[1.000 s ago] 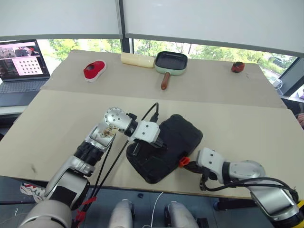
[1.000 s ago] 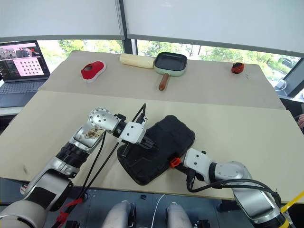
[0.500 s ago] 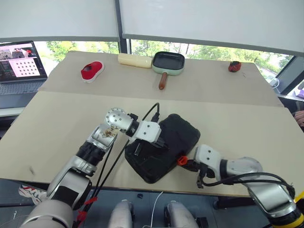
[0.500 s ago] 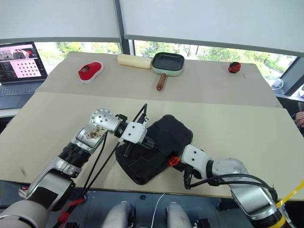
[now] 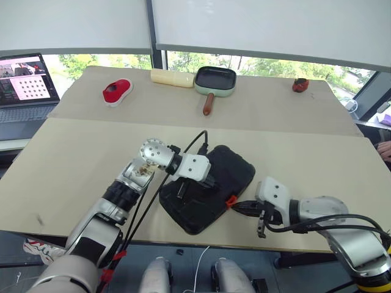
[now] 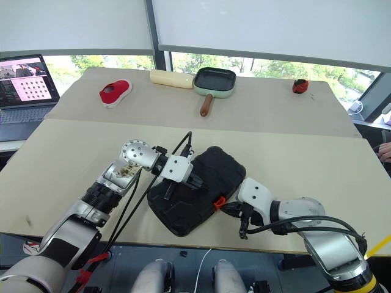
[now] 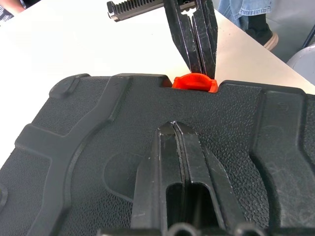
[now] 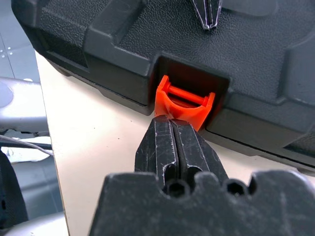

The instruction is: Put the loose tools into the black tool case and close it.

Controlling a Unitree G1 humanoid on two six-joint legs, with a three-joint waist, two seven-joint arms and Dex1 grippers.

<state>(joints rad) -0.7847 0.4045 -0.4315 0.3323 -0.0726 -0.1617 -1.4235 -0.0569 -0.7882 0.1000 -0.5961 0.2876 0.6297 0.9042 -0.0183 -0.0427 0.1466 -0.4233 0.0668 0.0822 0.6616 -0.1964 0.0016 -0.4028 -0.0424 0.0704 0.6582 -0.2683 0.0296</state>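
The black tool case (image 5: 237,172) lies closed near the table's front edge, skewed to it. My left gripper (image 7: 174,126) is shut, its tips resting on the middle of the lid. My right gripper (image 8: 172,123) is also shut, holding nothing, and its tips touch the underside of the small orange latch (image 8: 185,104) on the case's front side. That latch (image 5: 230,200) also shows in the left eye view, between the case and my right gripper (image 5: 237,206). The loose tools are out of view.
At the table's far side stand a green-rimmed pan (image 5: 215,80) with a brown handle, a cream roll (image 5: 167,77), a red object (image 5: 117,90) and a small red thing (image 5: 299,85). A laptop (image 5: 24,82) sits at the far left. The table's front edge runs just below the case.
My right gripper has risen slightly at the orange latch and its wrist has rolled. The left gripper stays on the lid. The camera has shifted a little.
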